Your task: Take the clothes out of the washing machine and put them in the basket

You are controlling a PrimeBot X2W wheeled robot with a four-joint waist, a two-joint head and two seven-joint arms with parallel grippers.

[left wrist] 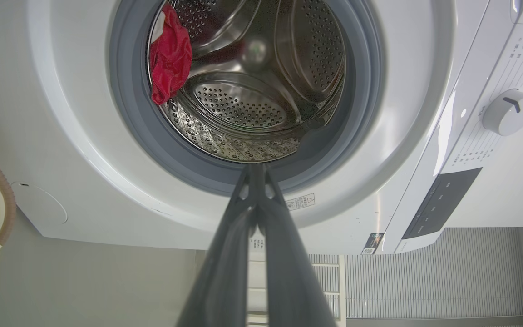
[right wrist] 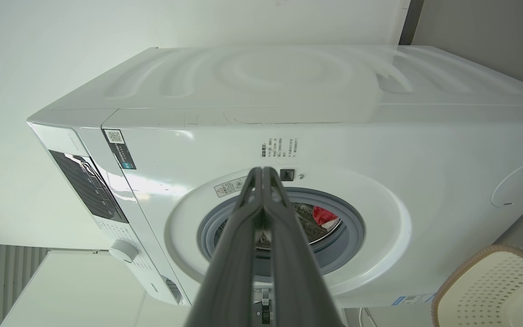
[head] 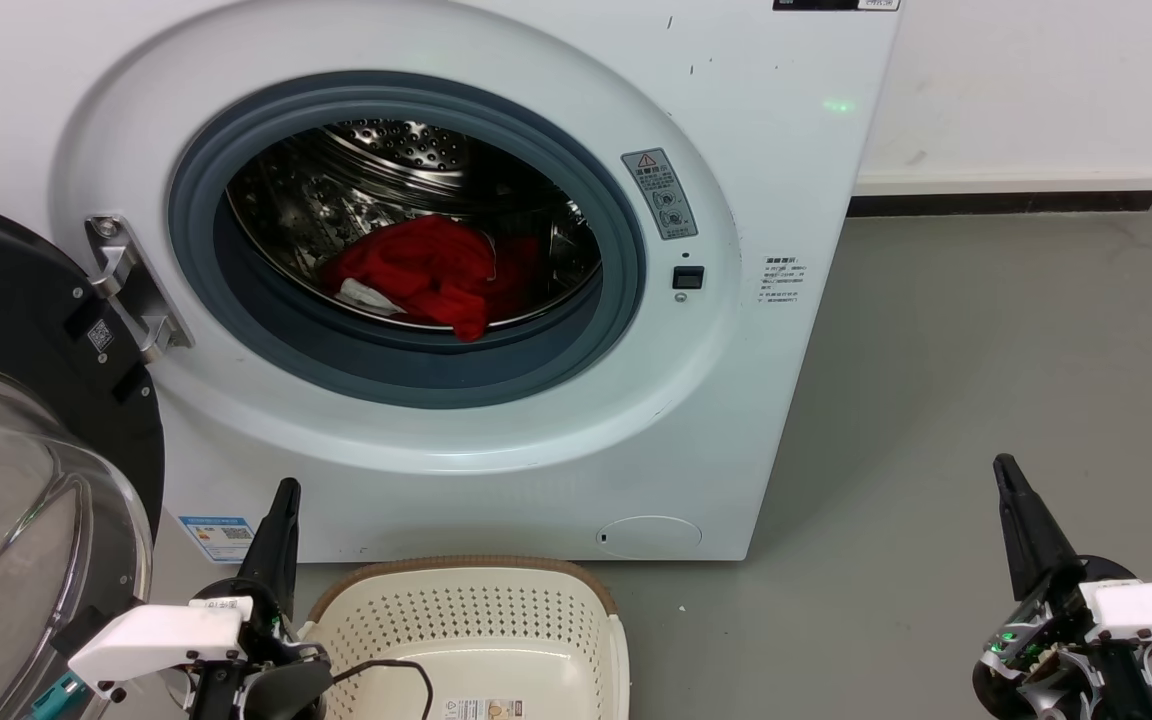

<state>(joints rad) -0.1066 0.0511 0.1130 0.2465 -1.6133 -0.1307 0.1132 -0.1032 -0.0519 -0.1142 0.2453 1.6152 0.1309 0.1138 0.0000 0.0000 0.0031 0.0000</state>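
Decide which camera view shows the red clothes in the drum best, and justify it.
The head view: the red clothes lie as a heap, white trim included, low in the drum. The left wrist view catches one bunch at the opening's edge; the right wrist view, just a small red patch.

We see the white washing machine (head: 756, 380) with its door (head: 26, 480) swung open (hinged at our left). The red clothes (head: 426, 272) lie crumpled low in its steel drum (head: 406, 150). The cream basket (head: 476, 612) stands upright just before it.
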